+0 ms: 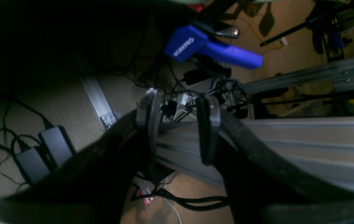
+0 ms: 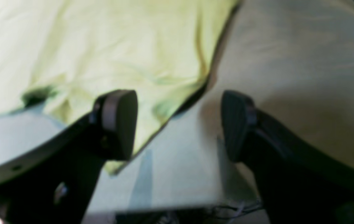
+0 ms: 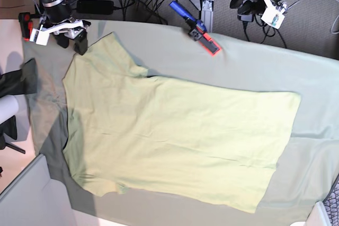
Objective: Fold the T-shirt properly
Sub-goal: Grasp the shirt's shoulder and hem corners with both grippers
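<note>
Plain pale yellow-green T-shirt [image 3: 175, 136], grey-green table cloth [image 3: 249, 62]

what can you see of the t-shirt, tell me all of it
The T-shirt is plain pale yellow-green, soft cotton by its look, with short sleeves. It lies spread flat and unfolded on the grey-green cloth, lightly wrinkled, its sleeves toward the base view's left and its hem toward the right. The right gripper hovers open over one sleeve's edge, not gripping it. The left gripper is off the table, away from it. No print shows.
</note>
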Motion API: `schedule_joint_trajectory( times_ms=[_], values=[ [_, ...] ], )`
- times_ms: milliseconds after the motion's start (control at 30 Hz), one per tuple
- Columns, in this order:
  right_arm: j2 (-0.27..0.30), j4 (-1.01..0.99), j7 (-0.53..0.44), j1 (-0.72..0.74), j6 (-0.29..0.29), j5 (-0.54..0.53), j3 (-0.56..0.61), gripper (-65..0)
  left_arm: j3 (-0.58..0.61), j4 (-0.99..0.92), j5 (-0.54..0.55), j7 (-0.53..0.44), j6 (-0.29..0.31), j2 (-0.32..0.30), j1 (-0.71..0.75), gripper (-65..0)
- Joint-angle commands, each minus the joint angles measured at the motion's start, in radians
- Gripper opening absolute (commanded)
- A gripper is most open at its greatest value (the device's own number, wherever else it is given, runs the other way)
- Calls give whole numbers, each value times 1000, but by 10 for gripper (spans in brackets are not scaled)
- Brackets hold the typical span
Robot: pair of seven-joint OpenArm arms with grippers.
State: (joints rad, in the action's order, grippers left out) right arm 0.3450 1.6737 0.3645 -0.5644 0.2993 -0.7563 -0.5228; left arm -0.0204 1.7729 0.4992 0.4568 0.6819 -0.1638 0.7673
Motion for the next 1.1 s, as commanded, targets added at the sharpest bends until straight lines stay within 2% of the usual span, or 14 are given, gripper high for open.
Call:
schedule_joint_trajectory(
  times_ms=[0, 200, 333, 433, 600, 667, 800, 833, 933, 1067],
  values=[
    [3, 0, -15, 8, -1, -12, 0, -234, -2, 16, 17, -11, 16, -3, 15, -408],
    [-48, -78, 11, 58, -1, -32, 75, -234, -6, 16, 40, -11, 16, -17, 19, -404],
    [-100, -79, 14, 57, 0, -17, 120, -234, -47, 16, 98, -11, 16, -33, 19, -308],
    [-134, -79, 14, 60, 0, -18, 124, -235, -102, 16, 161, -11, 16, -42, 19, -302],
    [-166, -79, 14, 60, 0, -17, 123, -239, -205, 20, 278, -11, 16, -95, 11, -302],
    [-166, -79, 14, 60, 0, -16, 123, -309, -229, 28, 306, -11, 16, -118, 10, -302],
    [-166, -79, -2, 60, 0, -10, 123, -618, -247, 34, 313, -10, 16, -155, -14, -302],
    [-166, -79, -11, 60, 0, -10, 123, -650, -247, 34, 313, -10, 16, -160, -23, -302],
    [-166, -79, -16, 66, 2, 5, 123, -650, -248, 34, 344, 6, 16, -179, -53, -302],
    [-165, -79, -17, 77, 3, 76, 123, -650, -248, 34, 358, 20, 16, -190, -98, -302]
  ],
)
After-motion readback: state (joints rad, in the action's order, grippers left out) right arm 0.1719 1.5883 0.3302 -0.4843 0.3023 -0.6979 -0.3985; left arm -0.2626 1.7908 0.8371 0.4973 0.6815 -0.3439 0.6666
